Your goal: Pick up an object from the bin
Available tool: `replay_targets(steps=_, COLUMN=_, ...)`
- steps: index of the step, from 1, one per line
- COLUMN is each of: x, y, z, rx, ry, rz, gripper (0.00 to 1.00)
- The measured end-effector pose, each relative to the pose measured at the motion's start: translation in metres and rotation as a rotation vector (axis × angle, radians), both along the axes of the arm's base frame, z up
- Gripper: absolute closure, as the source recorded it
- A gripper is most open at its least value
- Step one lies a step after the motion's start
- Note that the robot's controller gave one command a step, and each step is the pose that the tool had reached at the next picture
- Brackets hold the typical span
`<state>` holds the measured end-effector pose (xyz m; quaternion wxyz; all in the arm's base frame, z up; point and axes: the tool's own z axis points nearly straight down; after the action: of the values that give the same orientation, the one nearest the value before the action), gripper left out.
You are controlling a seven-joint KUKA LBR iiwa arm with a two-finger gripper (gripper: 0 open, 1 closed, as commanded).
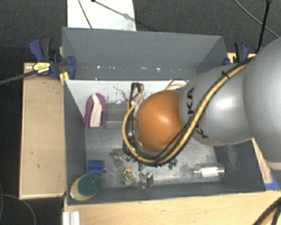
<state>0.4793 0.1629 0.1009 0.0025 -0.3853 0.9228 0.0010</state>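
The gripper (145, 176) hangs low over the front floor of the bin (75, 125), just right of a small yellowish lump (128, 176). Whether it stands open or grips anything cannot be told.

Robotics lab: KUKA arm (234, 107) over grey bin (145, 50).

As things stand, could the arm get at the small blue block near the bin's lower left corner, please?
Probably yes: the blue block lies uncovered on bare floor, left of the gripper. The round green sponge beside it and the bin wall may crowd the approach.
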Motion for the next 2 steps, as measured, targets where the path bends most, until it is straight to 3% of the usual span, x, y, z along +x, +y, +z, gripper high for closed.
replay_targets(steps=1, x=-0.003, y=0.023, z=-0.001, rx=0.0, ry=-0.002, rz=0.119, gripper=0.0)
replay_targets(steps=2, x=0.003, y=0.01, z=-0.031, rx=-0.004, ry=0.003, rz=0.203, gripper=0.0)
